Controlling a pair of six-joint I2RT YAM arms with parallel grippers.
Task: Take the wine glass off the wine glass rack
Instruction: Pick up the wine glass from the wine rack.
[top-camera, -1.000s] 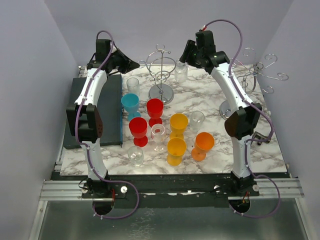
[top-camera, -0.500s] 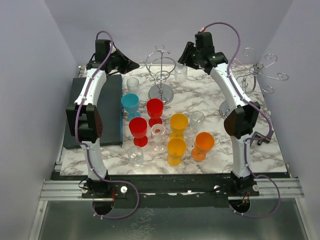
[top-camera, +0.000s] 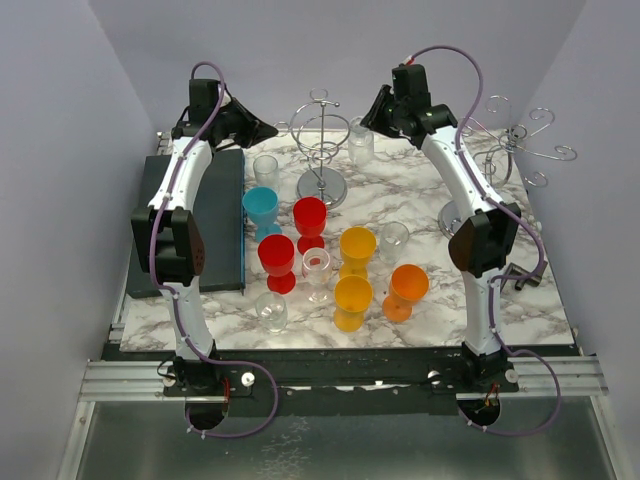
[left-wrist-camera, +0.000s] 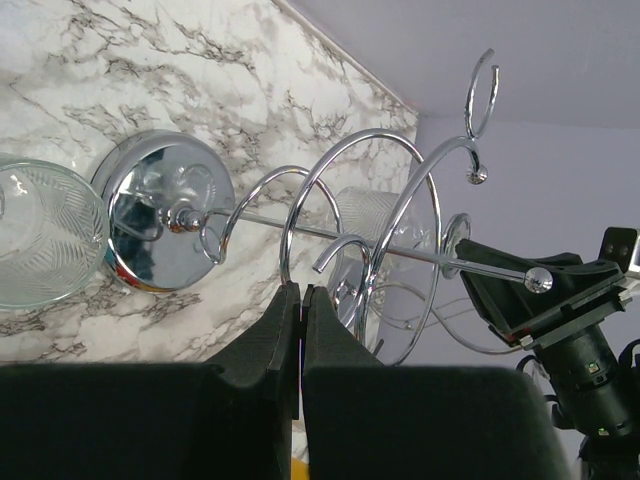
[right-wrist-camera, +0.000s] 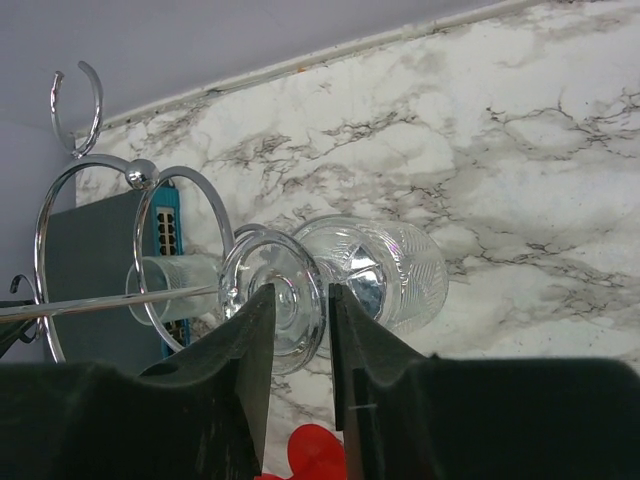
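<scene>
The chrome wine glass rack (top-camera: 322, 150) stands at the back middle of the marble table. A clear wine glass (top-camera: 361, 145) hangs upside down from its right arm. In the right wrist view the glass (right-wrist-camera: 400, 275) shows foot-first, held in a rack loop (right-wrist-camera: 190, 200). My right gripper (right-wrist-camera: 300, 295) is partly open, its fingertips just in front of the foot, one on each side of its centre. It sits high to the right of the rack (top-camera: 380, 108). My left gripper (left-wrist-camera: 301, 295) is shut on the rack's left loop.
A second chrome rack (top-camera: 520, 150) stands at the back right. Several cups stand in front: blue (top-camera: 261, 207), red (top-camera: 310, 218), yellow (top-camera: 357, 245), orange (top-camera: 407, 288) and clear ones (top-camera: 266, 170). A dark box (top-camera: 215, 215) lies at the left.
My right wrist has barely moved beside the rack. The hanging glass and my left arm have not moved.
</scene>
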